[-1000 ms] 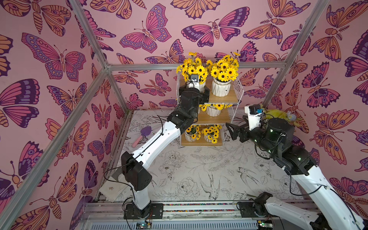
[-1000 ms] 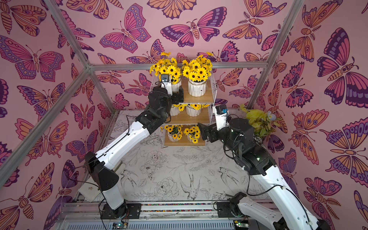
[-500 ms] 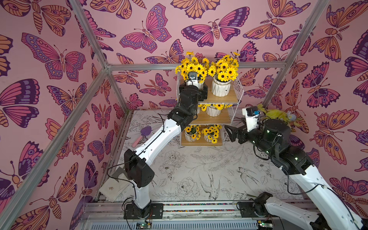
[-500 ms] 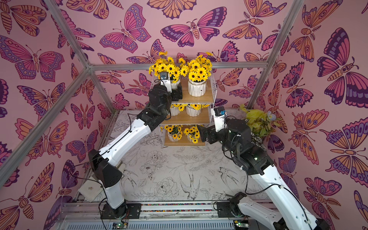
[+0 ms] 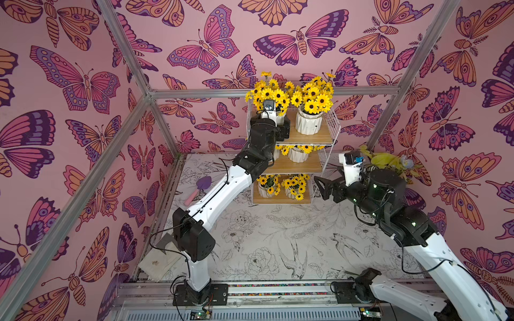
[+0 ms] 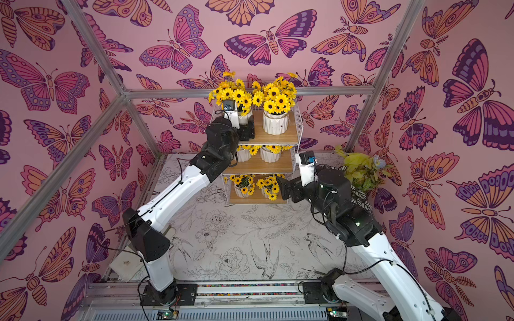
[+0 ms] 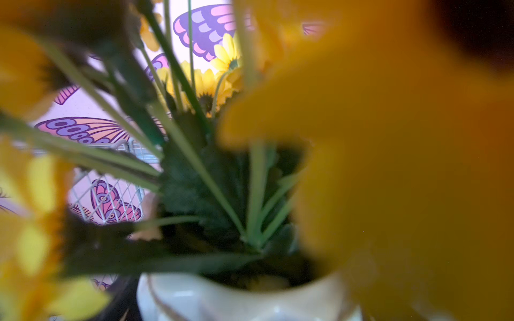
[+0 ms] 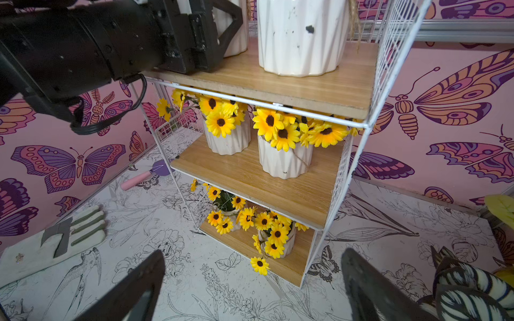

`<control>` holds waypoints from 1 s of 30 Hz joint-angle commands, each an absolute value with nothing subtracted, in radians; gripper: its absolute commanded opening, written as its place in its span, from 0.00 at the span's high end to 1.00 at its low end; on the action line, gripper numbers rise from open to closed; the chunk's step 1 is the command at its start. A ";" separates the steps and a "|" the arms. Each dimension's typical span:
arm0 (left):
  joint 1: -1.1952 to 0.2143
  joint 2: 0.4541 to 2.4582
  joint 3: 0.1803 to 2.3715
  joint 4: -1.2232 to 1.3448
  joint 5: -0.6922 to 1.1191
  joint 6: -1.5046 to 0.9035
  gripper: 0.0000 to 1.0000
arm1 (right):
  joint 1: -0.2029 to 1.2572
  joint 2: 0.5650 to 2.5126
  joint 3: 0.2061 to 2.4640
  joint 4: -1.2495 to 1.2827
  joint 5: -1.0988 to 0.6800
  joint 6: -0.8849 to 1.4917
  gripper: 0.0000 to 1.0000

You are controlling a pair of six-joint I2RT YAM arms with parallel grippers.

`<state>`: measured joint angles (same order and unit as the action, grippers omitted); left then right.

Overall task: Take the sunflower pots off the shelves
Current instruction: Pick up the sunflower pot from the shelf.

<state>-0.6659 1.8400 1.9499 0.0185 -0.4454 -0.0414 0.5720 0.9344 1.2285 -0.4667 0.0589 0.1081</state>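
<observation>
The shelves (image 5: pixel 331 125) (image 8: pixel 306 91) stand at the back, with two sunflower pots on each of the three boards. My left gripper (image 5: pixel 281 127) (image 6: pixel 247 130) reaches onto the top board, its fingers either side of the left pot (image 5: pixel 267 93) (image 7: pixel 236 300) (image 8: pixel 236 41). Flowers hide the fingers in the left wrist view, so their grip is unclear. The second top pot (image 5: pixel 308 122) stands beside it. My right gripper (image 5: pixel 319 186) (image 8: pixel 253 251) hangs open and empty to the right of the shelves, facing the bottom pots (image 8: pixel 278 236).
A plant with striped and lime leaves (image 5: pixel 386 161) (image 8: pixel 472 291) sits behind my right wrist. A purple trowel with a pink handle (image 5: pixel 199 187) lies left of the shelves, and a white glove (image 5: pixel 161 261) lies at the near left. Butterfly walls close in on three sides.
My left arm has risen and pushed its gripper further in around the top left pot, mostly in the first half second. The right arm has also shifted, its wrist sinking and drawing slightly left.
</observation>
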 commanded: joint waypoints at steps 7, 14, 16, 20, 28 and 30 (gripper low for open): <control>-0.668 1.764 1.903 -0.003 -0.357 -0.075 0.33 | 0.581 0.920 1.211 -0.439 0.078 0.120 0.01; -0.669 1.700 1.867 0.009 -0.352 -0.069 0.34 | 0.581 0.926 1.212 -0.432 0.082 0.122 0.01; -0.669 1.681 1.857 0.011 -0.353 -0.066 0.34 | 0.581 0.928 1.212 -0.431 0.082 0.123 0.01; -0.669 1.644 1.832 0.023 -0.349 -0.063 0.35 | 0.580 0.936 1.210 -0.430 0.082 0.123 0.01; -0.669 1.593 1.803 0.052 -0.337 -0.054 0.35 | 0.581 0.945 1.203 -0.425 0.086 0.123 0.01; -0.669 1.586 1.805 0.054 -0.337 -0.053 0.35 | 0.581 0.947 1.200 -0.422 0.089 0.121 0.01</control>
